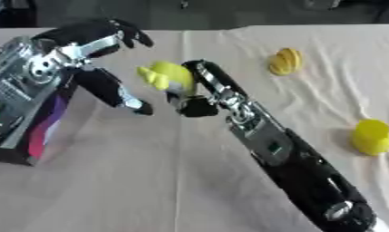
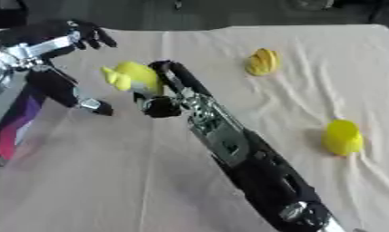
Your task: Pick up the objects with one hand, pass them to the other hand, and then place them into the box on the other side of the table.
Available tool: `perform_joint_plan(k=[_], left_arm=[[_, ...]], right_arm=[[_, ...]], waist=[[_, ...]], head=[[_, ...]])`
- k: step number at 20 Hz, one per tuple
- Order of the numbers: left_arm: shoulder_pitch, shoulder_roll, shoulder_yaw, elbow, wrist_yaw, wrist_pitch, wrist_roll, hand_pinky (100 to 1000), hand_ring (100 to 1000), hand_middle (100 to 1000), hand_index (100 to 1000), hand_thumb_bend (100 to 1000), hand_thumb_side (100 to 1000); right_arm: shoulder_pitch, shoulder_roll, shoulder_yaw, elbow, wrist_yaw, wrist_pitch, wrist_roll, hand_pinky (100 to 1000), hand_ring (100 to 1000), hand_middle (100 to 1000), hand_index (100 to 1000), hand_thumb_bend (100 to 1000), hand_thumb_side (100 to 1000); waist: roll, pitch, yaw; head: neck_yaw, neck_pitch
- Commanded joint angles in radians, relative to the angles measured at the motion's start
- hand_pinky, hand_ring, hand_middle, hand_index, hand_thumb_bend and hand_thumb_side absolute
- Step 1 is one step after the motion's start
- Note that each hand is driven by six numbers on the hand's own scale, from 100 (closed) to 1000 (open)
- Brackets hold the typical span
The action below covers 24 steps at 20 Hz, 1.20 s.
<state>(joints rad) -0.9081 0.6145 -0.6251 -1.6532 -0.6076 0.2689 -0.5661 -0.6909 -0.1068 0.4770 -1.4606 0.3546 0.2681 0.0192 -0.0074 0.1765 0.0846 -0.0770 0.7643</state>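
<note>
I held the yellow toy [image 1: 167, 75] with my right hand [image 1: 199, 97], fingers curled round it, above the cloth-covered table [image 1: 133, 172]. My left hand [image 1: 98, 45] was just beside it, fingers spread. A yellow cup [image 1: 371, 137] and a yellow-orange croissant [image 1: 285, 61] lay well apart; the box [image 1: 38, 131] stood at left.

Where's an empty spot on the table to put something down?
The cloth is bare below the left hand, between the box and the right arm. More room lies between the orange-yellow thing and the yellow cup. It's crowded where both hands meet around the yellow toy.
</note>
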Motion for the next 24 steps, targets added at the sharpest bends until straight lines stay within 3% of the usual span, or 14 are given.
perform_joint_plan(k=[1, 6, 10, 15, 18, 24], left_arm=[[-0.034, -0.021, 0.011, 0.016, -0.101, -0.038, -0.079, 817, 841, 844, 880, 849, 286], [-0.049, -0.065, -0.007, 0.067, -0.189, -0.105, -0.109, 813, 842, 846, 884, 860, 281], [-0.049, -0.073, -0.007, 0.087, -0.205, -0.126, -0.102, 813, 842, 846, 884, 860, 281], [-0.056, -0.090, 0.010, 0.037, -0.261, -0.105, -0.039, 692, 730, 663, 719, 627, 253], [-0.050, -0.099, 0.003, 0.045, -0.250, -0.091, 0.011, 674, 659, 573, 627, 501, 261], [-0.043, -0.077, -0.017, 0.008, -0.226, -0.087, 0.081, 648, 617, 526, 583, 405, 240]], right_arm=[[-0.023, 0.012, 0.013, -0.024, 0.002, -0.008, 0.010, 790, 591, 423, 531, 100, 100], [-0.034, 0.027, 0.029, -0.044, -0.005, -0.009, 0.040, 789, 590, 423, 532, 100, 100], [-0.036, 0.026, 0.031, -0.051, -0.012, -0.002, 0.048, 789, 590, 423, 532, 100, 100], [-0.037, 0.023, 0.042, -0.071, -0.015, -0.009, 0.062, 787, 589, 422, 532, 100, 100], [-0.036, 0.022, 0.043, -0.076, -0.019, -0.008, 0.063, 786, 589, 423, 534, 100, 100], [-0.034, 0.015, 0.044, -0.074, 0.005, -0.011, 0.074, 785, 589, 427, 539, 100, 100]], waist=[[0.006, -0.031, 0.002], [0.006, -0.028, 0.003], [0.005, -0.028, 0.002], [0.003, -0.026, 0.000], [0.001, -0.024, -0.002], [-0.001, -0.020, -0.002]], head=[[0.004, 0.006], [0.013, 0.006], [0.014, 0.006], [0.022, 0.001], [0.022, 0.002], [0.020, 0.004]])
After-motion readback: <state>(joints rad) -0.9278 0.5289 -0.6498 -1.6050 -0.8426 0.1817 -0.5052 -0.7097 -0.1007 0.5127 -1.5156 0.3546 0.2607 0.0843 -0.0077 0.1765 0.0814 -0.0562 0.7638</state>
